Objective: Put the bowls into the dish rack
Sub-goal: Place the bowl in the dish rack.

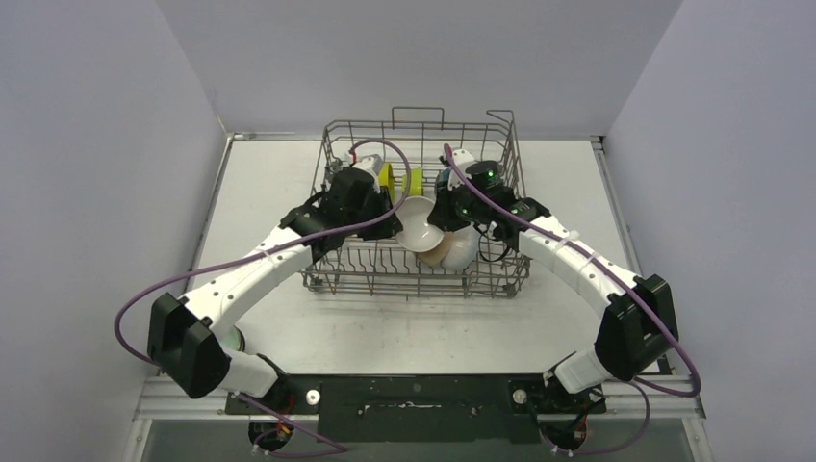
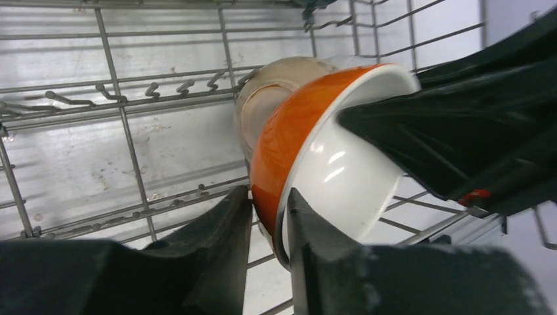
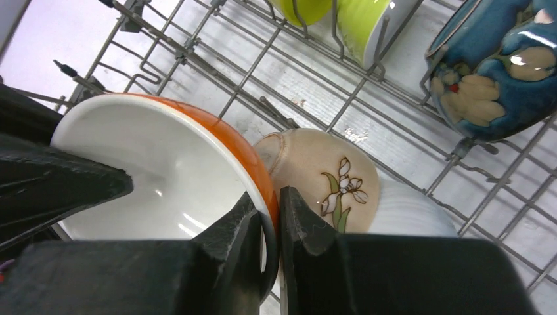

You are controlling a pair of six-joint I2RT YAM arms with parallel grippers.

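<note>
An orange bowl [image 1: 420, 231] with a white inside hangs tilted over the middle of the dish rack [image 1: 337, 279], held from both sides. My left gripper [image 2: 269, 193] straddles its rim [image 2: 289, 131], one finger on the orange wall and one on the white inside. Opposite it, my right gripper [image 3: 269, 193] is shut tight on the rim [image 3: 164, 164]. Just in front and to the right of the orange bowl lie a beige bowl [image 3: 328, 170] with a painted flower and a white bowl [image 3: 414, 213].
A blue-patterned bowl [image 3: 499, 65] and lime bowls [image 3: 368, 26] stand among the tines at the back of the rack, with yellow and lime bowls [image 1: 388, 178] showing in the top view. Rows of upright tines [image 2: 125, 125] surround both grippers.
</note>
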